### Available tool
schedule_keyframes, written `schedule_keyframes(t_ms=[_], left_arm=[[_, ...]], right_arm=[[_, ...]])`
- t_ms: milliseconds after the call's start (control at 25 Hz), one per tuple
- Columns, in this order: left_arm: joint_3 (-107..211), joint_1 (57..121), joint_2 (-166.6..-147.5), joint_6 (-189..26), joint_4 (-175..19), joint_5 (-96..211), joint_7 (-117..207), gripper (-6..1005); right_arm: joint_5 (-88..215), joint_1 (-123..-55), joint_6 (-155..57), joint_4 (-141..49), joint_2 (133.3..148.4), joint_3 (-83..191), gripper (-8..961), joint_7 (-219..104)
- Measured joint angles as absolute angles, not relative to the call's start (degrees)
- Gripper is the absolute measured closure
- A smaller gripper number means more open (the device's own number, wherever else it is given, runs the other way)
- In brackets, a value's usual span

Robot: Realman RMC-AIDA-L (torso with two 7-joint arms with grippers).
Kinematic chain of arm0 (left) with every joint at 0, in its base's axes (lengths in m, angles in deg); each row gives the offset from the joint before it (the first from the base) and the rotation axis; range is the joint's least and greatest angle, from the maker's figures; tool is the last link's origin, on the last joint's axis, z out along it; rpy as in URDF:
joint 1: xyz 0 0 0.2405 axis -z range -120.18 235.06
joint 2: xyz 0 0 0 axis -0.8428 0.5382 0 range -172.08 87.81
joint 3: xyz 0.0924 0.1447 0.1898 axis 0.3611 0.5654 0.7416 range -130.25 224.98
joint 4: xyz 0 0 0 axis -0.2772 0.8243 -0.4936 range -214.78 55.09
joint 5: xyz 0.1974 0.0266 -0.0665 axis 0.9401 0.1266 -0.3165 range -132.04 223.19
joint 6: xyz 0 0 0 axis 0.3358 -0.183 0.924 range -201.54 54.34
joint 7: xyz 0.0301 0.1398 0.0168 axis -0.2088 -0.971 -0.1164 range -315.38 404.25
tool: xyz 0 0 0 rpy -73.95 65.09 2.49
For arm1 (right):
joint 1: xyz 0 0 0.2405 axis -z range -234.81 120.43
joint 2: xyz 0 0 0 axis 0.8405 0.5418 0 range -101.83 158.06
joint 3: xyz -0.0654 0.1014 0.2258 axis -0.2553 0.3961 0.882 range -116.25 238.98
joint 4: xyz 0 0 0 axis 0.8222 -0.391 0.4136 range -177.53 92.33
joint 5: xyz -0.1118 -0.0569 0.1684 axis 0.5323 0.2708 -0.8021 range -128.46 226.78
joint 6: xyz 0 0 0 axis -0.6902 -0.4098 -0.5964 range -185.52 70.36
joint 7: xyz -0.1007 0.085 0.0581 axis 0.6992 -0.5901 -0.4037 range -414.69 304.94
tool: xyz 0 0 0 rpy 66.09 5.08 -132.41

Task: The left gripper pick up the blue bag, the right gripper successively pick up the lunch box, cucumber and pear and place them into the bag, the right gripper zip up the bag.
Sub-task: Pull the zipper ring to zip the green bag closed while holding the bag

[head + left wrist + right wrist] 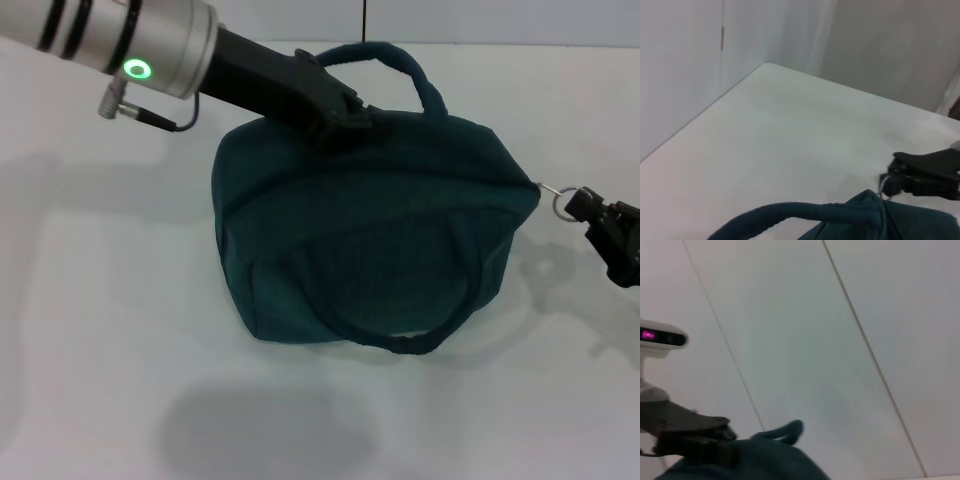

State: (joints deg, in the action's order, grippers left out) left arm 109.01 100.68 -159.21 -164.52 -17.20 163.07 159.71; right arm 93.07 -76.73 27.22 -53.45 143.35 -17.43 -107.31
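Teal-blue fabric fills the middle of the head view: the blue bag (370, 235) sits on the white table (100, 350), bulging and closed along its top seam, with one loop handle (395, 62) arching up at the far side and the other handle (400, 335) lying flat against the near face. None of the bag's contents can be seen from outside.

At the bag's far upper corner, the left gripper (335, 115) reaches in from the robot's left, its black fingers pressed onto the fabric just below the raised handle; it appears to be pinching the bag there, though the fingertips are partly buried in the cloth. Behind it, the silver wrist (130, 40) shows a lit green ring.

At the opposite end of the seam, a small metal ring pull (566, 193) sticks out from the bag's right-hand corner. The right gripper (590, 210) is closed on that ring, with its black claw extending off toward the edge of the head view. In the left wrist view the same claw (910, 180) sits right against the tip of the bag (875, 215), the ring just showing between them.

The right wrist view shows a dark fold of the bag (765, 455), the other arm's black claw (690, 435) and pale wall panels (840, 340).
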Motion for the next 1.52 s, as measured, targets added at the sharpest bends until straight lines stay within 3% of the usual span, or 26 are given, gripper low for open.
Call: schedule_keyframes(t_ms=[440, 1520], left_arm=[[106.6, 101.2, -157.77, -168.2, -17.4, 160.9, 159.6, 952], [106.0, 100.2, -158.18, -167.8, -17.8, 160.8, 159.0, 966]], right_arm=[[93.3, -77.3, 22.7, -53.3, 143.33, -18.0, 939, -107.0], [103.8, -78.7, 25.0, -53.9, 143.34, -19.8, 903, -106.9]])
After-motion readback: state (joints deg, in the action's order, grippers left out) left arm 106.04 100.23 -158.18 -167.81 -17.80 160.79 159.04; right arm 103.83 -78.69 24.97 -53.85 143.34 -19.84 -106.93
